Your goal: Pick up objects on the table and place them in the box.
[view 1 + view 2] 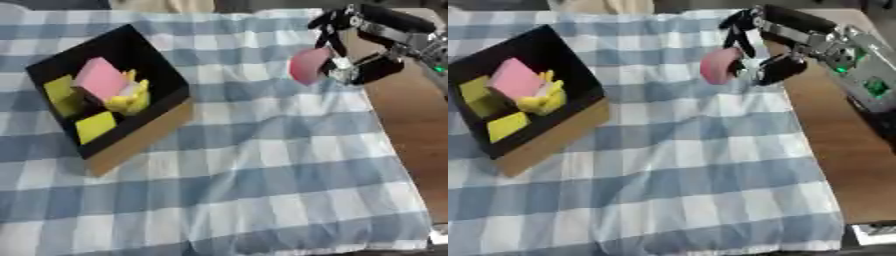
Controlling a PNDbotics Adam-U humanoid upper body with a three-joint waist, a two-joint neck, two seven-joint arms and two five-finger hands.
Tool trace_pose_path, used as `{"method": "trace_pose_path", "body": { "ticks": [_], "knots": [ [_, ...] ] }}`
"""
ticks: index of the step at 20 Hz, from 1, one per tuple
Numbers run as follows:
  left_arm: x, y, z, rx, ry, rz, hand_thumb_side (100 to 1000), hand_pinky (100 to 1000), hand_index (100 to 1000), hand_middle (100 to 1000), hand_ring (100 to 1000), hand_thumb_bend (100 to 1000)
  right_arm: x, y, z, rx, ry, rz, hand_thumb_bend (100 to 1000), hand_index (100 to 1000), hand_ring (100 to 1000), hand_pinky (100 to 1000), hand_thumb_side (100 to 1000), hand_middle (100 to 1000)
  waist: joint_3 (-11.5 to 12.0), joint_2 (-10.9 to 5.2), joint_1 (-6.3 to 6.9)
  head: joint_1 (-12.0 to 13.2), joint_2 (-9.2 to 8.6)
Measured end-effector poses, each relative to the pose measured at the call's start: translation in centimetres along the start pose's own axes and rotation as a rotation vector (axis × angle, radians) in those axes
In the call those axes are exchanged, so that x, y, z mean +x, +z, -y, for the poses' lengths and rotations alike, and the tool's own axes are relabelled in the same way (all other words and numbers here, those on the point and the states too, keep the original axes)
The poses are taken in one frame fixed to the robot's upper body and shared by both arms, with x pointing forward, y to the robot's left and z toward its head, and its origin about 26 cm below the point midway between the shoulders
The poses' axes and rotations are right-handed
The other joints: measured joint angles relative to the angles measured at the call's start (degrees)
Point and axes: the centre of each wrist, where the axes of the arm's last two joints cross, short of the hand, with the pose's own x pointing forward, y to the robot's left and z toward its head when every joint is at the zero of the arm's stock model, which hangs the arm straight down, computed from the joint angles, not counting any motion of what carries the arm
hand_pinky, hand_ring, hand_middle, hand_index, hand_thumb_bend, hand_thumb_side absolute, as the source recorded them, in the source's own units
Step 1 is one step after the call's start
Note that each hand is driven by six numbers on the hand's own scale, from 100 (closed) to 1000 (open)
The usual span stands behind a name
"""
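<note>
We log the right hand [765, 55], black with silver joints, entering from the upper right corner with its fingers and thumb curled around a round, thick pink object [720, 66]. The object sits in the grasp, lifted clear of the blue-and-white checked tablecloth [710, 170].

Landmark: the black-lined open box with tan cardboard sides [140, 137]. It already holds a pink rectangular block [101, 79], a yellow toy of irregular shape [129, 97] and two yellow-green blocks [94, 126]. The pink round object lies well to the right of the box and slightly farther from us, with open cloth between them.

The left hand shows in neither view, so the right is the only candidate for the carry.

Our judgement: the transfer calls for a leftward sweep across the cloth, ending above the box's free far-right region. Risk: the object is rounded and thick, so it may roll among the blocks.
</note>
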Motion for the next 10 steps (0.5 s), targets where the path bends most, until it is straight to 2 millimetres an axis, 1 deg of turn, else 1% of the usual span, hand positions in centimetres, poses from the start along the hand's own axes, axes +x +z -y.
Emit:
{"method": "trace_pose_path", "body": {
  "ticks": [5, 10],
  "knots": [
    [0.2, -0.3, 0.4, -0.020, 0.023, 0.032, 542, 765, 802, 832, 899, 518, 1.2, -3.0, 2.8, -0.011, -0.012, 0.101, 100, 585, 891, 855, 100, 255, 1.50, -0.19, -0.74, -2.00, 0.00],
    [0.4, -0.7, 0.8, -0.031, 0.047, 0.066, 530, 763, 802, 820, 883, 527, 1.9, -5.4, 5.2, -0.053, -0.035, 0.173, 100, 584, 889, 855, 100, 249, 3.60, -0.31, -1.53, -5.66, 0.01]
  ]
}}
